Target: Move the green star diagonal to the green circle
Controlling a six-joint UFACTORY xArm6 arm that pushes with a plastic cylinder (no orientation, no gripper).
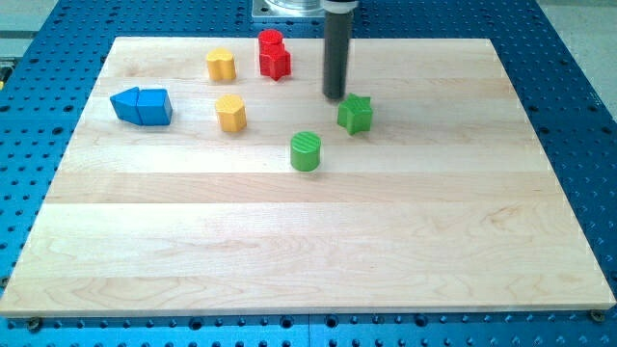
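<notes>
Wood board [308, 251] on blue pegboard table [578, 116]. Rod comes down from far edge; my tip [335, 96] sits just far-left of green star [355, 114], v. close, contact unclear. No pincer on this arm, so nothing grasped. Green circle [306, 151] near-left of star, apart. Blue blocks [141, 105] far left, touching. Two yellow blocks [221, 65] [230, 112]; two red blocks [274, 55] far center, touching.

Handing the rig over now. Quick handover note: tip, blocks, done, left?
My tip sits just off the green star's upper-left side; contact cannot be told.
The green circle lies apart from the star, toward the view's lower left.
Star already looks roughly diagonal to the circle; confirm placement or nudge it.
Yellow, red and blue blocks lie at the view's upper left, away from the tip.
</notes>
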